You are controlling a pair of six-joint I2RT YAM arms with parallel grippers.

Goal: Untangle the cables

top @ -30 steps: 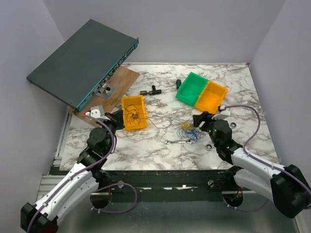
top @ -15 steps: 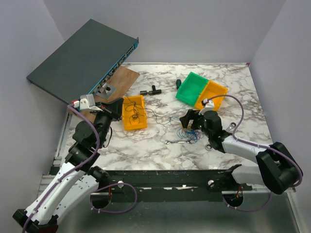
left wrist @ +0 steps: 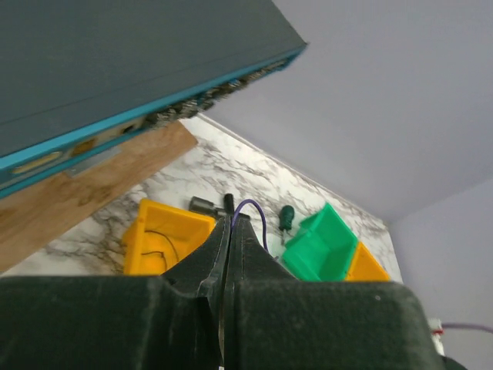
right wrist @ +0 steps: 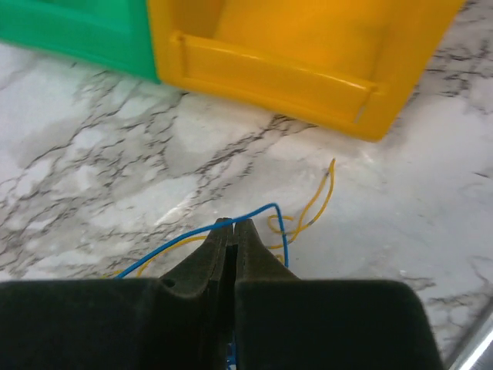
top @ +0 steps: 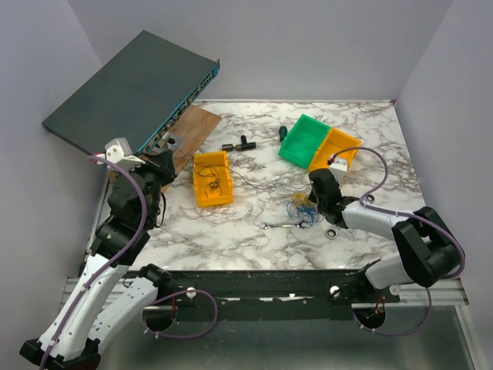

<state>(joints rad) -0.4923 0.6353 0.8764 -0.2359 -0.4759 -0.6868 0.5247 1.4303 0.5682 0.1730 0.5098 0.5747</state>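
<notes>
On the near side of the green bin (top: pixel 303 139), closest to the arm bases, a silver wrench (top: pixel 282 225) lies flat on the marble table (top: pixel 231 239). Just beyond it, still nearer than the green bin, sit the cables (top: pixel 299 210), a small knot of blue and orange-yellow loops. The right gripper (right wrist: pixel 233 223) is down at this knot with its fingers pressed together. A blue strand meets the fingertips in the wrist view, but I cannot tell whether it is nipped between them.

Left of the green bin and a little nearer, a yellow bin (top: pixel 212 179) holds thin dark wire loops, and a fine strand trails from it across the marble toward the knot. Further left, the left gripper (left wrist: pixel 233 222) hangs above the table edge, its fingers squeezed tight together with a thin dark strand held between them.

An orange bin (top: pixel 337 151) touches the green bin's right side. Just left of the green bin lie a green-handled screwdriver (top: pixel 283 132) and some black pieces (top: pixel 239 144). Far to its left, a wooden board (top: pixel 192 131) lies under a tilted dark box (top: pixel 131 96).
</notes>
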